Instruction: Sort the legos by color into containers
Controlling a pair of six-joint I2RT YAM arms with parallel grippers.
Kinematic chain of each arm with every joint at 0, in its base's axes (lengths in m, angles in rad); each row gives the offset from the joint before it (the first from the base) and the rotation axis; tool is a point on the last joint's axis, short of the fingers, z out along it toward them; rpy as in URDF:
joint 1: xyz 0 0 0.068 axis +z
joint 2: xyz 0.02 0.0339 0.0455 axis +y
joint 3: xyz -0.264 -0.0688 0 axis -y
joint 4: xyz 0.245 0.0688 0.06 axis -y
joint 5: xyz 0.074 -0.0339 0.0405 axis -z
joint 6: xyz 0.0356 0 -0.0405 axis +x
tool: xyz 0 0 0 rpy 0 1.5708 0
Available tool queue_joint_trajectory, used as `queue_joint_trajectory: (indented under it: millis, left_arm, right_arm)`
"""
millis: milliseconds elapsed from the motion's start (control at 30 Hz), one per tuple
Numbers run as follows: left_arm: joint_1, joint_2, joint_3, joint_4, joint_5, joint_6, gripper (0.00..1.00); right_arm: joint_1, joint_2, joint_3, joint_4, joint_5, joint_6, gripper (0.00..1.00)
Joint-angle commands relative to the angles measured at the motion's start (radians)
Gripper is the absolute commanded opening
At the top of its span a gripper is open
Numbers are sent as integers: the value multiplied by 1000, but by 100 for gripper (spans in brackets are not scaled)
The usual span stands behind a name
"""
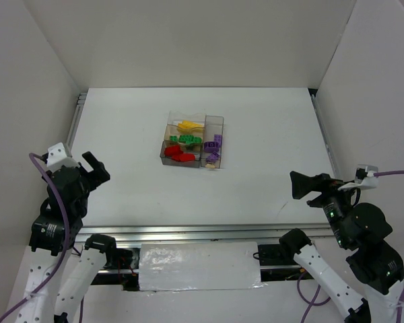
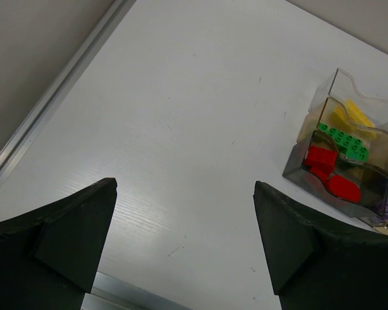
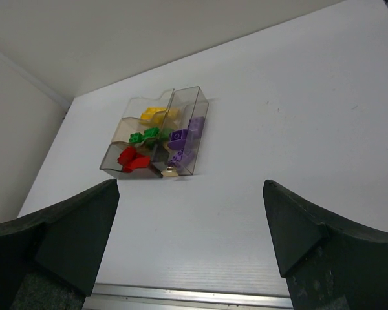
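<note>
The containers (image 1: 215, 118) are one clear tray in the middle of the table. In it the legos lie by colour: yellow (image 1: 188, 126) at the back, green (image 1: 186, 140) in the middle, red (image 1: 178, 154) at the front, purple (image 1: 214, 145) in the long side compartment. The left wrist view shows the tray (image 2: 297, 169) at far right, the right wrist view shows the tray (image 3: 189, 94) ahead at upper left. My left gripper (image 1: 95, 168) (image 2: 185, 187) hangs open and empty over the near left of the table. My right gripper (image 1: 297, 185) (image 3: 191, 184) is open and empty at the near right.
A small tan piece (image 1: 211, 164) (image 3: 170, 172) lies in the tray at the near end of the purple compartment. White walls close the table at left, right and back. A metal rail (image 1: 188, 233) runs along the near edge, another rail (image 2: 52, 97) along the left side.
</note>
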Motion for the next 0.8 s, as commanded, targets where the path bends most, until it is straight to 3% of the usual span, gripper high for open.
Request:
queue_joint_trajectory:
  millis: [0, 767]
  left_arm:
    - [5, -14, 9, 46, 19, 14, 99]
    - [5, -23, 4, 55, 29, 23, 99]
  right_arm:
    - [2, 36, 20, 8, -20, -3, 99]
    - [0, 89, 8, 45, -57, 0, 100]
